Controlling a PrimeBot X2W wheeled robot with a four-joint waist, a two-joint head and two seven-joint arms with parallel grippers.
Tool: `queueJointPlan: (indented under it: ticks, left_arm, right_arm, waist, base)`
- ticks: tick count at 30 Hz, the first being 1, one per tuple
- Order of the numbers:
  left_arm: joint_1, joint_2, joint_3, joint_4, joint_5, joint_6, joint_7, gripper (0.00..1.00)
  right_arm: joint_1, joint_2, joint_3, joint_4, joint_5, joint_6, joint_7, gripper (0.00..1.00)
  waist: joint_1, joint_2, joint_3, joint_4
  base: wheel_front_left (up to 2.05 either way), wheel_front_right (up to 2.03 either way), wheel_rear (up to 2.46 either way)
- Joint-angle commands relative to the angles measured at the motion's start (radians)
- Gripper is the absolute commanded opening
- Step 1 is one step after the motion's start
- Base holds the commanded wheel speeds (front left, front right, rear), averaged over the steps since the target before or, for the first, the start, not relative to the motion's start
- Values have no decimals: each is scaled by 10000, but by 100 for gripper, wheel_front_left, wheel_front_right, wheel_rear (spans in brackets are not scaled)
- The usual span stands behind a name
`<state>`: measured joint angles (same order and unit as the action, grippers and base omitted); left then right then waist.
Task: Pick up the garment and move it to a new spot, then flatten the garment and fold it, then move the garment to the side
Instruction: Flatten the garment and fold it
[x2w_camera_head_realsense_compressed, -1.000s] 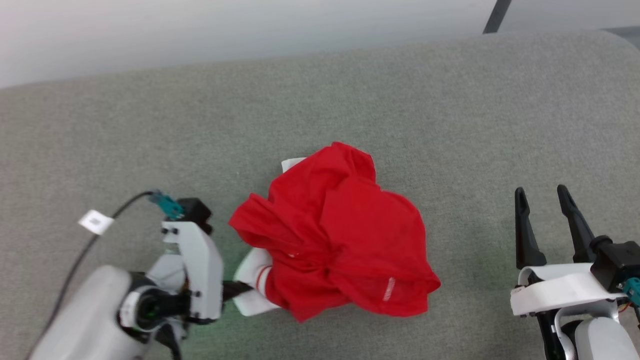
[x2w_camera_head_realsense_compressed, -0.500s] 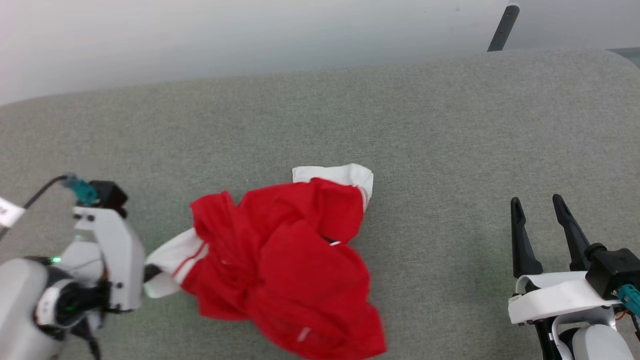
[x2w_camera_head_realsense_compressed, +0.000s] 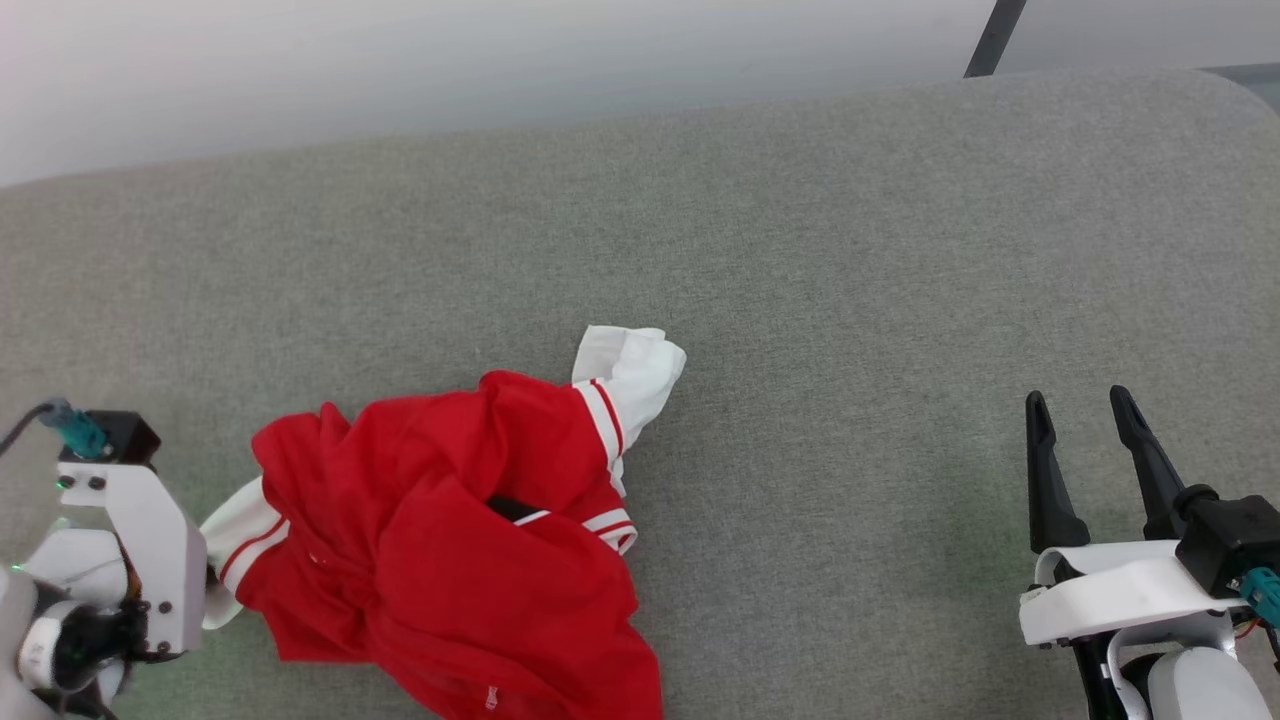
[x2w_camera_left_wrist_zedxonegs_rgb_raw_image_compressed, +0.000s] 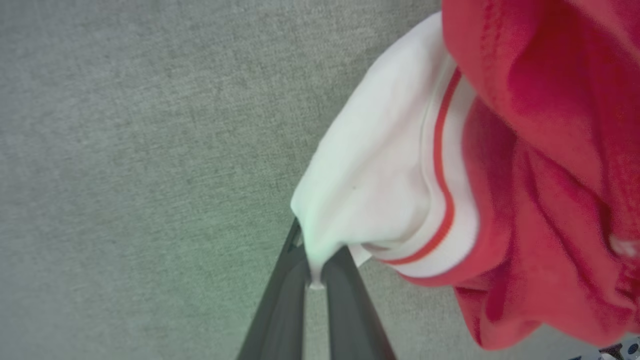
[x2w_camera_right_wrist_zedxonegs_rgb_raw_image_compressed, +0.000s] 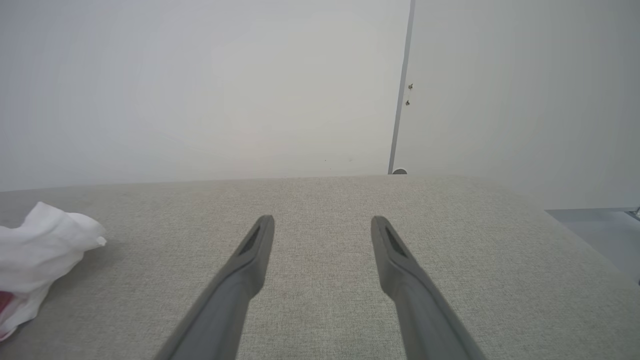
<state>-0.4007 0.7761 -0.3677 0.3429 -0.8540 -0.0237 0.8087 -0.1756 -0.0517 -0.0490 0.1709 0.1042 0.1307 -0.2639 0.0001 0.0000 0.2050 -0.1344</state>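
Observation:
The garment (x2w_camera_head_realsense_compressed: 440, 540), a red jersey with white sleeves and red-white striped trim, lies crumpled at the lower left of the grey table (x2w_camera_head_realsense_compressed: 800, 250). One white sleeve (x2w_camera_head_realsense_compressed: 235, 525) stretches left to my left gripper (x2w_camera_head_realsense_compressed: 205, 575), which is shut on its edge. In the left wrist view the dark fingertips (x2w_camera_left_wrist_zedxonegs_rgb_raw_image_compressed: 300, 265) pinch that sleeve (x2w_camera_left_wrist_zedxonegs_rgb_raw_image_compressed: 380, 185) of the garment (x2w_camera_left_wrist_zedxonegs_rgb_raw_image_compressed: 550, 150). The other white sleeve (x2w_camera_head_realsense_compressed: 630, 375) points toward the table's middle and shows in the right wrist view (x2w_camera_right_wrist_zedxonegs_rgb_raw_image_compressed: 40, 250). My right gripper (x2w_camera_head_realsense_compressed: 1080, 415) stands open at the lower right, nothing between its fingers (x2w_camera_right_wrist_zedxonegs_rgb_raw_image_compressed: 255, 250).
The grey fabric-covered table ends at a pale wall (x2w_camera_head_realsense_compressed: 500, 60) along the far edge. A dark thin post (x2w_camera_head_realsense_compressed: 990, 40) rises behind the table's far right corner. A cable and teal plug (x2w_camera_head_realsense_compressed: 70, 430) sit on my left wrist.
My left gripper has dragged the garment leftward across the table by its sleeve. The bundle has spread out, baring the second white sleeve. The right gripper has stayed open in place.

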Motion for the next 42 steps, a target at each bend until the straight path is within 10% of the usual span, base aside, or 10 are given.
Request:
queueJointPlan:
  ticks: [1, 5, 10, 12, 22, 42]
  left_arm:
    - [86, -67, -21, 40, -10, -38, -71, 0]
    - [-105, -337, -52, 353, -37, -170, -367, 0]
    - [-371, -297, -72, 272, 184, -166, -576, 92]
    - [-441, -333, -87, 116, 238, -187, -699, 100]
    - [-36, -915, -130, -833, 451, -97, -2001, 100]
    - [1878, -2296, 642, -1925, 1489, 338, -8015, 100]
  right_arm:
    - [-46, 22, -11, -19, 2, 1, -10, 100]
    - [-101, 22, 1, 61, -69, 1, -10, 100]
    - [-137, 22, 197, 176, -133, 1, -10, 100]
    - [-117, -17, 307, 287, -128, 1, -10, 100]
    - [-119, -421, 918, 981, 231, 1, 255, 100]
    - [197, -781, 1355, 940, 702, 1, 1374, 100]
  waist:
    - [-1, 0, 20, 8]
    - [-1, 0, 5, 112]
    - [-1, 0, -189, 397]
    - [-1, 0, -324, 587]
    - [-1, 0, -1363, 1684]
    - [-1, 0, -2353, 3530]
  base:
    - [0, 0, 0]
    - [0, 0, 0]
    - [0, 0, 0]
    - [0, 0, 0]
    - [0, 0, 0]
    - [0, 0, 0]
